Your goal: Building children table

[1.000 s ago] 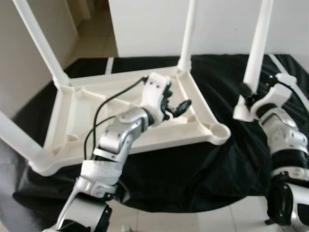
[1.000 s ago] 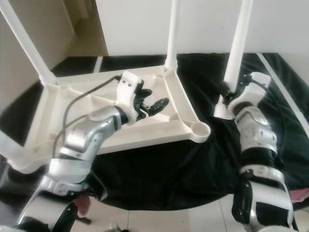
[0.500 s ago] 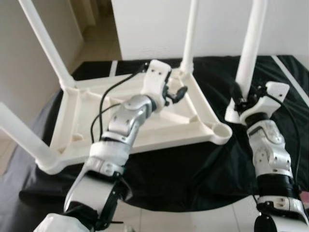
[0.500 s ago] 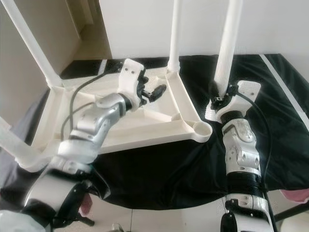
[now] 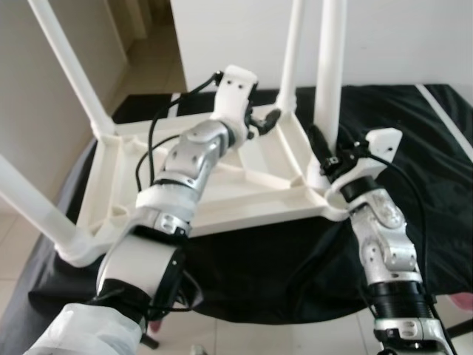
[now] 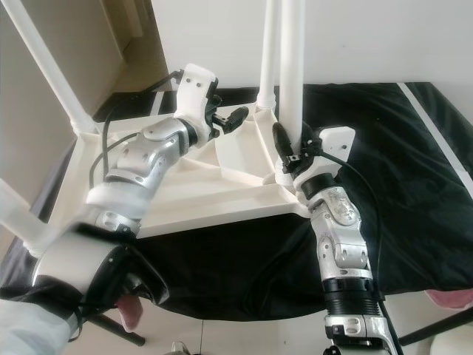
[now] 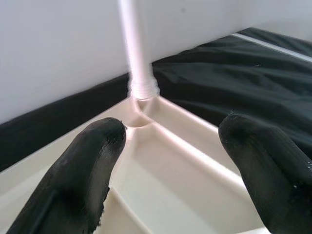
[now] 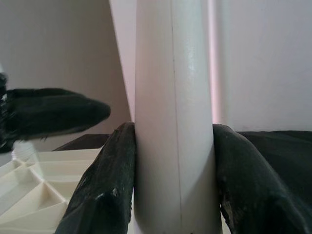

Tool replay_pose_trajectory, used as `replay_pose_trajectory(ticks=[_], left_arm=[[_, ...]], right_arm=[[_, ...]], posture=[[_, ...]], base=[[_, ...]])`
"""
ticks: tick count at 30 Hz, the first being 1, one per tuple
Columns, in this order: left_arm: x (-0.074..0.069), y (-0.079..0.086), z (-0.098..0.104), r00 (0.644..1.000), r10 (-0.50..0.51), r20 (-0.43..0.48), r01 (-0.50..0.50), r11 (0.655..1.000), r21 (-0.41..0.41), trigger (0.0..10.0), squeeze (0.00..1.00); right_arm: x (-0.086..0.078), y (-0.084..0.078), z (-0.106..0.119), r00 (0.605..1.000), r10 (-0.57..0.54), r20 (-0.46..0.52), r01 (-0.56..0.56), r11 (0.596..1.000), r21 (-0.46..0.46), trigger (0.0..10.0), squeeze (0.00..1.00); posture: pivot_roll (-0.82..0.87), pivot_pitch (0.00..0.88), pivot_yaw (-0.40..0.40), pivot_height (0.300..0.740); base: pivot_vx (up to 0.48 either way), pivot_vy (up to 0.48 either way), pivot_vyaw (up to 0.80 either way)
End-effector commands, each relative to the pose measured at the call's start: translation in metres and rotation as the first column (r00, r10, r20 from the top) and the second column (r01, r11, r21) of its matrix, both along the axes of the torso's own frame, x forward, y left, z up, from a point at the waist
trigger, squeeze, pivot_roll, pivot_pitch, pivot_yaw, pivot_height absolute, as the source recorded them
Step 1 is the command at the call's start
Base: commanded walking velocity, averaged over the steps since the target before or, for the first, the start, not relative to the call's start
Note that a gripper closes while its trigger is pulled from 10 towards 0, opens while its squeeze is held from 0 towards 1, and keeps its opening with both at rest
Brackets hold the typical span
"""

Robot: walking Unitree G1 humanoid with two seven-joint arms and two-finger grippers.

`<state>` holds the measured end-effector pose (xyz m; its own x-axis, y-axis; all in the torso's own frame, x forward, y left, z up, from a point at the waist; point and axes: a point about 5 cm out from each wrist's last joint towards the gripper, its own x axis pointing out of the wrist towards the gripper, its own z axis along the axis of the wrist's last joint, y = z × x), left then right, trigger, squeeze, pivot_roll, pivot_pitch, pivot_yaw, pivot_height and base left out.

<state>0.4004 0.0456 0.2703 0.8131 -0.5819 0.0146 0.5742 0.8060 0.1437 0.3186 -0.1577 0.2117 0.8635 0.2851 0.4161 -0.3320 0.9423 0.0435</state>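
Left eye view: step in hand looks like fitting the last leg. Upturned white table top (image 5: 222,200) lies underside up on a black cloth (image 5: 281,266). Right gripper (image 5: 323,151) clamped low on the loose leg (image 5: 329,66), leg upright, foot just above or at the near right corner socket (image 5: 334,201); seating not clear from here. Right arm bent up from below, wrist close over that corner. Left arm stretched forward across the frame, left gripper (image 5: 267,122) near the far right leg (image 5: 292,44), apart from it.

Right eye view: same layout. Far left leg (image 6: 44,63) already standing in its corner; near left leg (image 6: 15,214) blurred at the picture edge. Next move probably calls for lining the leg straight over the socket, then pressing or turning it in; tilt risks a jam.

Left wrist view: left fingers (image 7: 83,180) spread wide, holding nothing, aimed at the base of the far right leg where it enters the frame.

Right wrist view: right fingers (image 8: 109,187) pressed on both sides of the loose leg, firm grasp.
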Motion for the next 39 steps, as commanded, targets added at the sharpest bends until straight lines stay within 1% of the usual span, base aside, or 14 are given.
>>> replay_pose_trajectory(ticks=[1,6,7,10,13,16,18,19,21,22,24,25,26,39], left_arm=[[0.006,0.009,0.006,0.99,0.138,0.03,-0.138,0.99,-0.009,10.0,0.0],[0.01,0.011,0.018,0.987,0.146,0.059,-0.147,0.989,0.003,10.0,0.0],[0.012,0.008,0.028,0.989,0.13,0.077,-0.131,0.991,0.001,10.0,0.0],[0.012,0.006,0.032,0.988,0.127,0.083,-0.128,0.992,0.004,10.0,0.0],[0.012,-0.003,0.039,0.992,0.093,0.088,-0.094,0.996,0.004,10.0,0.0],[0.012,-0.006,0.04,0.993,0.079,0.088,-0.079,0.997,-0.003,10.0,0.0],[0.006,-0.023,0.049,0.996,-0.003,0.09,0.008,0.999,-0.054,10.0,0.0],[0.006,-0.023,0.049,0.996,-0.003,0.09,0.008,0.999,-0.054,10.0,0.0],[0.001,-0.036,0.054,0.994,-0.069,0.088,0.077,0.993,-0.087,10.0,0.0],[0.001,-0.036,0.054,0.994,-0.069,0.088,0.077,0.993,-0.087,10.0,0.0],[-0.003,-0.045,0.057,0.988,-0.126,0.086,0.135,0.985,-0.107,10.0,0.0],[-0.003,-0.045,0.057,0.988,-0.126,0.086,0.135,0.985,-0.107,10.0,0.0],[-0.007,-0.053,0.062,0.979,-0.178,0.095,0.19,0.973,-0.133,10.0,0.0],[-0.019,-0.071,0.079,0.958,-0.247,0.149,0.272,0.944,-0.185,10.0,0.0]], right_arm=[[-0.003,0.002,0.004,0.999,0.021,0.027,-0.021,1.0,-0.008,10.0,0.0],[-0.004,0.007,0.003,0.997,0.068,0.026,-0.067,0.997,-0.032,10.0,0.0],[-0.006,0.014,0.0,0.995,0.098,0.024,-0.097,0.994,-0.055,10.0,0.0],[-0.007,0.017,-0.001,0.994,0.11,0.022,-0.108,0.992,-0.067,10.0,0.0],[-0.01,0.025,-0.005,0.989,0.149,0.018,-0.147,0.985,-0.089,10.0,0.0],[-0.01,0.027,-0.006,0.987,0.157,0.018,-0.155,0.984,-0.092,10.0,0.0],[-0.01,0.03,-0.007,0.983,0.181,0.012,-0.179,0.979,-0.099,10.0,0.0],[-0.01,0.03,-0.007,0.983,0.181,0.012,-0.179,0.979,-0.099,10.0,0.0],[-0.009,0.031,-0.009,0.982,0.19,0.007,-0.188,0.977,-0.104,10.0,0.0],[-0.009,0.031,-0.009,0.982,0.19,0.007,-0.188,0.977,-0.104,10.0,0.0],[-0.009,0.031,-0.01,0.982,0.19,0.004,-0.188,0.976,-0.108,10.0,0.0],[-0.009,0.031,-0.01,0.982,0.19,0.004,-0.188,0.976,-0.108,10.0,0.0],[-0.008,0.031,-0.011,0.983,0.183,-0.001,-0.183,0.978,-0.105,10.0,0.0],[-0.005,0.03,-0.014,0.986,0.168,-0.018,-0.168,0.981,-0.1,10.0,0.0]], posture=[[-0.07,0.0,0.034,0.74],[-0.07,0.0,0.033,0.74],[-0.07,0.0,0.033,0.74],[-0.07,0.0,0.033,0.74],[-0.07,0.0,0.033,0.74],[-0.07,0.0,0.032,0.74],[-0.06,0.0,0.029,0.74],[-0.06,0.0,0.029,0.74],[-0.06,0.0,0.029,0.74],[-0.06,0.0,0.029,0.74],[-0.06,0.0,0.031,0.74],[-0.06,0.0,0.031,0.74],[-0.06,0.0,0.029,0.74],[-0.07,0.0,0.024,0.74]], base=[[0.0,0.0,0.0],[0.0,0.0,0.0],[0.0,0.0,0.0],[0.0,0.0,0.0],[0.0,0.0,0.0],[0.0,0.0,0.0],[0.0,0.0,0.0],[0.0,0.0,0.0],[0.0,0.0,0.0],[0.0,0.0,0.0],[0.0,0.0,0.0],[0.0,0.0,0.0],[0.0,0.0,0.0],[0.0,0.0,0.0]])
